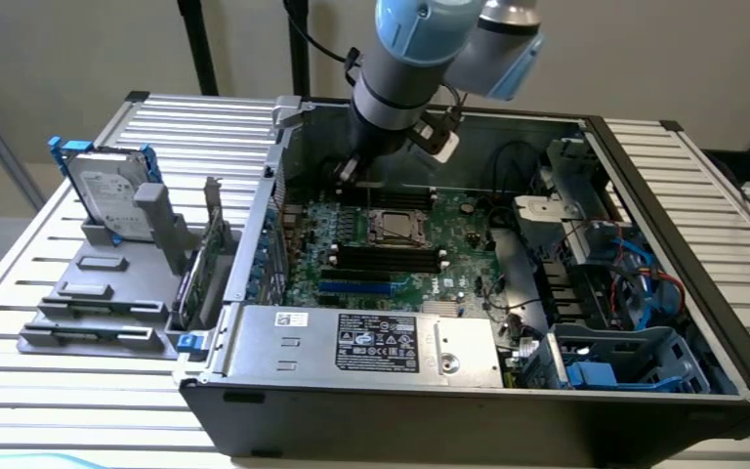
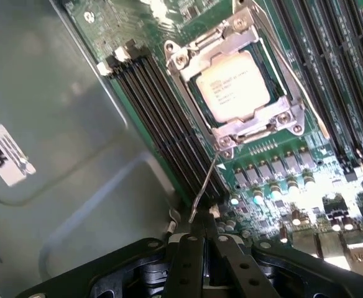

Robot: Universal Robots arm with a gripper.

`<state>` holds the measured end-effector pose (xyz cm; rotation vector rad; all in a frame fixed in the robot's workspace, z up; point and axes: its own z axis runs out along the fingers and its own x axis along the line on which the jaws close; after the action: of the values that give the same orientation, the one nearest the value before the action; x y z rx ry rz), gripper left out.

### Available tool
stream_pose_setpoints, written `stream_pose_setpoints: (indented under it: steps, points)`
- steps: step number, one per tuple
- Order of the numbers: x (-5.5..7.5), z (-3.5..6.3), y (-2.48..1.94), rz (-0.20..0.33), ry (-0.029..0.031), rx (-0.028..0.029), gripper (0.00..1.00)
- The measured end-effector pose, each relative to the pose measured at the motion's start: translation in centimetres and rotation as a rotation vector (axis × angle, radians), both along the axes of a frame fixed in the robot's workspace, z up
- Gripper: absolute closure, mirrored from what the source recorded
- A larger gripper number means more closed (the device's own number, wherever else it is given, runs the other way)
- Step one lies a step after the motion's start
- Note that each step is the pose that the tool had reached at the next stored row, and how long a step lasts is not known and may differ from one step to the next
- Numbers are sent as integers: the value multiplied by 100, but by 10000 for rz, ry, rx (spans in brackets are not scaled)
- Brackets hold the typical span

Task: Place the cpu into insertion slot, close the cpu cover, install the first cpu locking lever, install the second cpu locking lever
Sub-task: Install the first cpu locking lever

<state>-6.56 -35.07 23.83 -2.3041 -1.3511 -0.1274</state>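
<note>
The cpu point(image 2: 237, 87) lies flat in the insertion slot point(image 1: 395, 227) on the green board, its pale metal face up. The silvery cpu cover point(image 2: 256, 126) is down around it, framing the chip and hiding most of the socket. One thin wire locking lever point(image 2: 206, 186) sticks out from the socket's corner, and its free end reaches my gripper point(image 2: 203, 239). The fingers are shut together; they do not pinch the wire. A second lever point(image 2: 299, 93) lies along the socket's side. In the exterior view the gripper point(image 1: 352, 172) hangs inside the case just behind the socket.
Long black memory slots point(image 2: 150, 105) flank the socket. The grey case wall point(image 2: 57, 124) is close to the gripper. A labelled power-supply box point(image 1: 362, 342) sits at the front, a blue drive cage point(image 1: 623, 362) at the exterior view's right, and a hard drive point(image 1: 108, 191) outside at its left.
</note>
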Motion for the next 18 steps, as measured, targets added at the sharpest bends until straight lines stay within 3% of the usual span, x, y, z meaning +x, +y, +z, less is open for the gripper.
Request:
stream_pose_setpoints:
  steps: [5,9,14,18]
  points:
    - [213,-1,1,0,0,45,89]
    - [250,-16,1,-24,-9,45,89]
    - [248,-72,0,-28,-192,7,89]
    - [247,-114,0,-24,-199,-74,89]
